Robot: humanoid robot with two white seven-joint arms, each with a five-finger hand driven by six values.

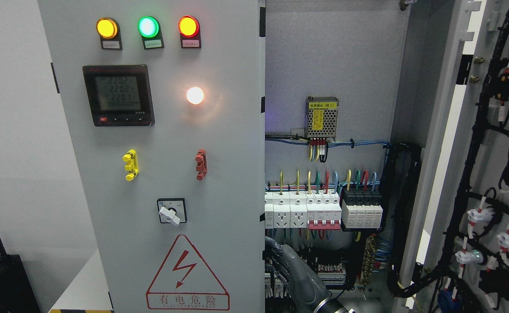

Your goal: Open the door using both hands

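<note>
The cabinet's left door (219,143) is a grey panel with four indicator lamps, a meter, a rotary switch and a red warning triangle. Its free edge runs down the picture's middle. The right door (476,174) stands swung wide open at the right, showing black wiring on its inner face. My right hand (276,256) comes up from the bottom edge just right of the middle. Its dark fingers (272,248) curl against the left door's free edge, low down, and their tips are hidden behind that edge. My left arm does not show.
Inside the open cabinet are a power module (322,116), a row of breakers and sockets (319,211) and terminal blocks with coloured wires right behind my hand. A black object (2,282) stands at the lower left, by a white wall.
</note>
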